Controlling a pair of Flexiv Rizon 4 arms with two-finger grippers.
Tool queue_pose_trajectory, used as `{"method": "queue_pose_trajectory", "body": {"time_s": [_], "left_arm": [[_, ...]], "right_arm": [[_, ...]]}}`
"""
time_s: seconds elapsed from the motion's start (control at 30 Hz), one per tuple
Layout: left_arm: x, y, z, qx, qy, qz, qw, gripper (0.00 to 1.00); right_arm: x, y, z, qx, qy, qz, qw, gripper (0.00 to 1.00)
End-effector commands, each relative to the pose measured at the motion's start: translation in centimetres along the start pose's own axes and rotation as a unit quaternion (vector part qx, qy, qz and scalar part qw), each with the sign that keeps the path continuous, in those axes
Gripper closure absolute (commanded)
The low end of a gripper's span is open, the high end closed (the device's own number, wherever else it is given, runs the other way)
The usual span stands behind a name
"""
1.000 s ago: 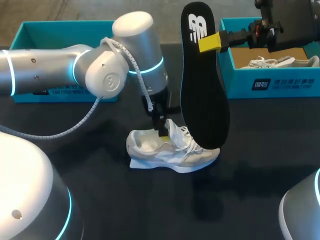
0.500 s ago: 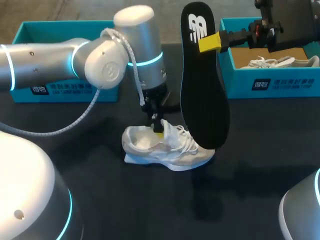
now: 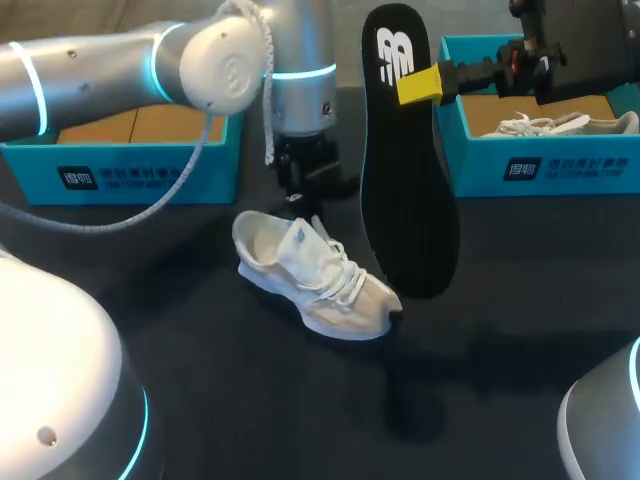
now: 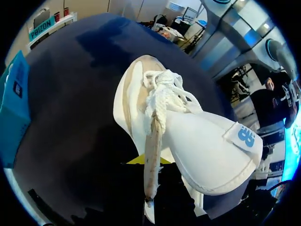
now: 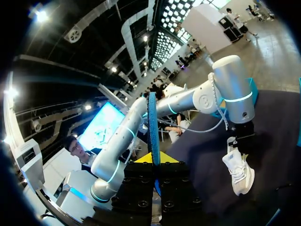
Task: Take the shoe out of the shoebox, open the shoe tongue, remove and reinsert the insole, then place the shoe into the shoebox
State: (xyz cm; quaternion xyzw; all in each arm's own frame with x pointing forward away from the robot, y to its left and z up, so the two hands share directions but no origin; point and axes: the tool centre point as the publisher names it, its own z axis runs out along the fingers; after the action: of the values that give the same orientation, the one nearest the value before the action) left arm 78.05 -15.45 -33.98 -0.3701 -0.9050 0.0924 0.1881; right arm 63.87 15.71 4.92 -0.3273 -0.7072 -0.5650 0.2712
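Upper of shoe (image 3: 310, 275): white cloth, matt; laces woven, rough. Face of insole (image 3: 408, 180): black, matt, finely textured. Walls of shoebox (image 3: 580, 165): teal card, smooth. The worktop (image 3: 260, 400): black, matt. Shell of left arm (image 3: 90, 70): silvery, satin sheen. Tips of right pincer (image 3: 418, 85): yellow plastic, smooth.

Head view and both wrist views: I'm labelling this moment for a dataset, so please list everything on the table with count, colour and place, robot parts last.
shoe: one, white, lying on the table between the two boxes.
insole: one, black, held upright over the table, near the shoe's toe end.
left shoebox: one, teal, far left of the table.
right shoebox: one, teal, far right of the table.
second shoe: one, pale, inside the right shoebox.
table: one, black.
left gripper: one, dark, just above the shoe's heel opening.
right gripper: one, yellow-tipped, shut on the insole's upper part.
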Motion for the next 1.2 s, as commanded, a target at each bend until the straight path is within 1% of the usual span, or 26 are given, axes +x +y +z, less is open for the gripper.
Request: {"method": "queue_pose_trajectory", "body": {"time_s": [0.03, 0.17, 0.33, 0.47, 0.6, 0.9, 1.03, 1.2], "left_arm": [[-1.3, -0.6, -0.5, -0.052, 0.140, 0.143, 0.978, 1.00], [-1.1, -1.1, -1.0, -0.074, 0.152, 0.226, 0.959, 1.00], [-1.3, -1.3, -1.6, -0.104, 0.146, 0.283, 0.942, 1.00], [-1.8, -1.7, -1.8, -0.114, 0.149, 0.322, 0.928, 1.00], [-2.6, -2.2, -1.8, -0.117, 0.153, 0.338, 0.921, 1.00], [-4.4, -3.3, -1.3, -0.109, 0.153, 0.344, 0.920, 1.00], [-4.9, -3.3, -1.3, -0.112, 0.155, 0.337, 0.922, 1.00], [-5.2, -2.9, -0.8, -0.121, 0.172, 0.356, 0.910, 1.00]], "right_arm": [[-0.1, 0.3, 0.3, 0.002, -0.001, 0.001, 1.000, 1.00], [-0.1, 0.3, 0.3, 0.002, -0.001, 0.001, 1.000, 1.00], [-0.1, 0.3, 0.3, 0.002, -0.001, 0.001, 1.000, 1.00], [-0.1, 0.3, 0.3, 0.002, -0.001, 0.001, 1.000, 1.00], [-0.1, 0.3, 0.3, 0.002, -0.001, 0.001, 1.000, 1.00], [-0.1, 0.3, 0.3, 0.002, -0.001, 0.001, 1.000, 1.00], [-0.1, 0.3, 0.3, 0.002, -0.001, 0.001, 1.000, 1.00], [-0.1, 0.3, 0.3, 0.002, -0.001, 0.001, 1.000, 1.00]]}}
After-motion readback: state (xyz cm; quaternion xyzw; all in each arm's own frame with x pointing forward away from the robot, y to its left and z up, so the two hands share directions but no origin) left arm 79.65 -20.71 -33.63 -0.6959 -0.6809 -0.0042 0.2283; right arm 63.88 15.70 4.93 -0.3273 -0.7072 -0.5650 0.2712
